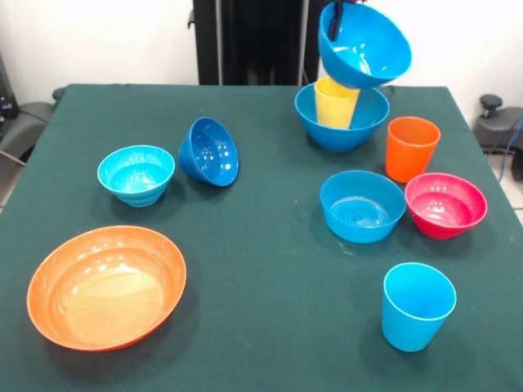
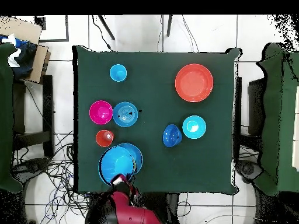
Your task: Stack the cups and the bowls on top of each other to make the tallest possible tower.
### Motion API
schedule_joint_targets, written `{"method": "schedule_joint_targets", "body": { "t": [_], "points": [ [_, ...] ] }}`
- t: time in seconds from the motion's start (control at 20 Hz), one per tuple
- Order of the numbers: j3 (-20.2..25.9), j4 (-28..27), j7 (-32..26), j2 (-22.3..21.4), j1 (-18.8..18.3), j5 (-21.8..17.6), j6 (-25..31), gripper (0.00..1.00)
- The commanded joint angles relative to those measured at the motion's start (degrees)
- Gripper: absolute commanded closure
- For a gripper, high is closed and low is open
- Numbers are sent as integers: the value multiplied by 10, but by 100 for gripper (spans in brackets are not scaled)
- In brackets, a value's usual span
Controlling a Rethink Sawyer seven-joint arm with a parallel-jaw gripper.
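Front view: fingers hold blue bowl tilted, opening toward camera.

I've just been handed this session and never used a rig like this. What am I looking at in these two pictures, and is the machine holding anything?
It is one robot arm at a green table. One picture looks across the table at the robot; the other looks straight down, with the robot at the bottom, so sides are swapped between them.

The hand grips the rim of a large blue bowl, held tilted in the air above a second large blue bowl that has a yellow cup standing in it.

Loose on the cloth: an orange cup, a light blue cup, a medium light blue bowl, a magenta-red bowl, a cyan bowl, a small dark blue bowl tipped on its side, and a wide orange bowl.
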Motion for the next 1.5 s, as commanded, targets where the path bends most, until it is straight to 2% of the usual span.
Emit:
{"method": "schedule_joint_targets", "body": {
  "t": [0.05,0.7,1.5],
  "points": [
    [49,31,55,-25,-2,-14,49,100],
    [47,25,56,-21,4,-2,52,100],
    [36,12,77,48,24,-1,-24,100]
  ]
}}
